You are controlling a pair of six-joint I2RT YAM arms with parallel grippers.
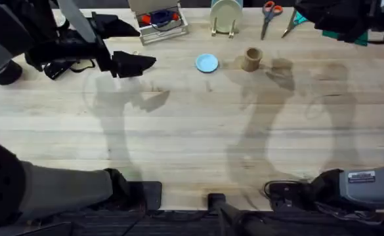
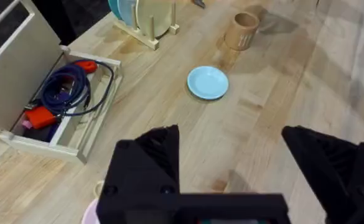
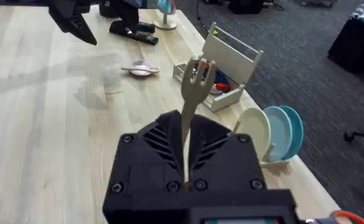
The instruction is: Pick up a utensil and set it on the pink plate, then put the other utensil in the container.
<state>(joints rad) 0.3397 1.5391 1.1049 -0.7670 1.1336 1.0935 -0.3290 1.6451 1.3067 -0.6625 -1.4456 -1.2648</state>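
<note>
My right gripper [image 3: 186, 158] is shut on the light-wood fork [image 3: 197, 74], whose tines point up past the fingers. In the overhead view the right arm [image 1: 333, 18] is raised at the far right, beyond the tan ribbed container [image 1: 251, 59], which also appears in the left wrist view [image 2: 242, 30]. The pink plate [image 3: 142, 70] lies farther off on the table with a small utensil [image 3: 130, 68] resting across it. My left gripper [image 1: 134, 63] hangs open well above that plate, whose rim [image 2: 89, 213] peeks out beside one finger [image 2: 147, 163].
A light-blue plate [image 1: 207, 63] lies left of the container. Along the back edge stand a cream-white box [image 1: 159, 19] with red and blue contents, a rack with a pale-green plate [image 1: 226, 14], and scissors [image 1: 270, 12]. The near half of the table is bare wood.
</note>
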